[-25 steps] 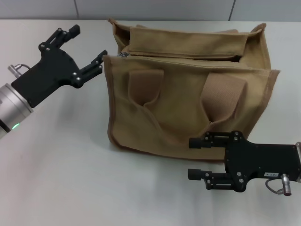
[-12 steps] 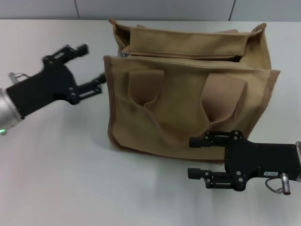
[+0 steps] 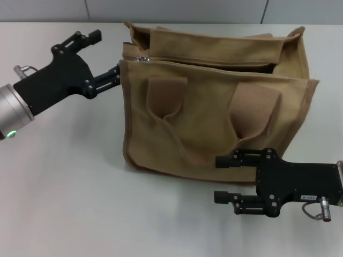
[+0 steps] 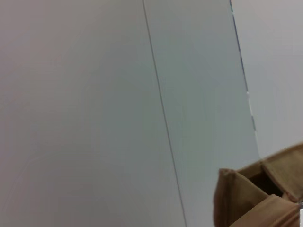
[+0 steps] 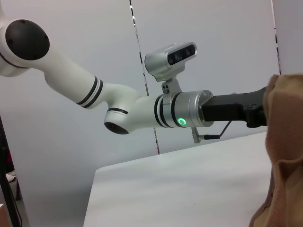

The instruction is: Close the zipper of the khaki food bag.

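The khaki food bag point(image 3: 214, 112) stands upright on the white table, handle straps hanging down its front. It also shows in the left wrist view point(image 4: 255, 198) and the right wrist view point(image 5: 284, 151). The zipper point(image 3: 203, 63) runs along the top panel, with its small silver pull point(image 3: 141, 59) at the bag's left end. A dark gap shows along the top toward the right. My left gripper point(image 3: 107, 53) is open at the bag's top left corner, its lower finger at the bag's edge just left of the pull. My right gripper point(image 3: 220, 179) is open and empty on the table in front of the bag's right half.
The white table point(image 3: 64, 187) extends to the left and in front of the bag. A grey panelled wall point(image 3: 177, 10) runs behind it. The left arm point(image 5: 142, 113) shows in the right wrist view, reaching toward the bag.
My left gripper dipped away to the left, then came back up against the bag's top left corner. The right arm has not moved.
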### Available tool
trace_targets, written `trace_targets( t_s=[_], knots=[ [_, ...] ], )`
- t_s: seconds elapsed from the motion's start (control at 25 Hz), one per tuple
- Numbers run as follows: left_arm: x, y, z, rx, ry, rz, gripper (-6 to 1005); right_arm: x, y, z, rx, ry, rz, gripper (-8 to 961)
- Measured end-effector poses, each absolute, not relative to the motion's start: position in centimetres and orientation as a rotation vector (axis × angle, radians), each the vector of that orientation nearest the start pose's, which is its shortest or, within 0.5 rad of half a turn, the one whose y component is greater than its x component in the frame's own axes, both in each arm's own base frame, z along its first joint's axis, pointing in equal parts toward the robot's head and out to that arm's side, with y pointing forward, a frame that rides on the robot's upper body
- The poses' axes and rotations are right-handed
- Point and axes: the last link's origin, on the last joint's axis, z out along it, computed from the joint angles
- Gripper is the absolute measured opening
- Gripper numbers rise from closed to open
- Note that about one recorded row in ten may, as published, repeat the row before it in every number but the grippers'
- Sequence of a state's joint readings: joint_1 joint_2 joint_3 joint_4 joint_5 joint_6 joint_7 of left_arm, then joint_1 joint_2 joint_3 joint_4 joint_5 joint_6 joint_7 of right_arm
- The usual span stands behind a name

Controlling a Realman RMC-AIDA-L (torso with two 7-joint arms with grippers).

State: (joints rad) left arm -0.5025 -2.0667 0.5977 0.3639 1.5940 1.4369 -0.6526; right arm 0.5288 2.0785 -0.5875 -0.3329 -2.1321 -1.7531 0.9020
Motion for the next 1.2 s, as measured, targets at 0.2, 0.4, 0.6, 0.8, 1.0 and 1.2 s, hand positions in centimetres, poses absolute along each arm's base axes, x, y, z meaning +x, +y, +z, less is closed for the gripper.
trace_targets(
  t_s=[0.2, 0.4, 0.6, 0.8, 1.0, 1.2],
  knots=[
    [-28.4, 33.7, 0.6, -2.223, -0.137, -0.815, 828, 26.4, 26.2, -4.7, -2.923, 0.291, 0.96, 676],
    [-28.4, 33.1, 0.2, -2.183, -0.107, -0.837, 824, 26.4, 26.2, -4.7, -2.924, 0.291, 0.963, 676],
    [-28.6, 32.5, 0.2, -2.162, -0.088, -0.843, 819, 26.4, 26.1, -4.7, -2.924, 0.294, 0.965, 676],
    [-28.8, 32.4, 0.0, -2.168, -0.095, -0.83, 814, 26.4, 26.2, -4.7, -2.925, 0.301, 0.965, 676],
    [-29.1, 31.6, 1.6, -2.223, -0.113, -0.886, 810, 26.4, 26.2, -4.7, -2.926, 0.306, 0.965, 676],
    [-28.4, 32.4, 0.1, -2.332, -0.087, -0.824, 805, 26.3, 26.3, -4.7, -2.927, 0.304, 0.966, 676]
  ],
)
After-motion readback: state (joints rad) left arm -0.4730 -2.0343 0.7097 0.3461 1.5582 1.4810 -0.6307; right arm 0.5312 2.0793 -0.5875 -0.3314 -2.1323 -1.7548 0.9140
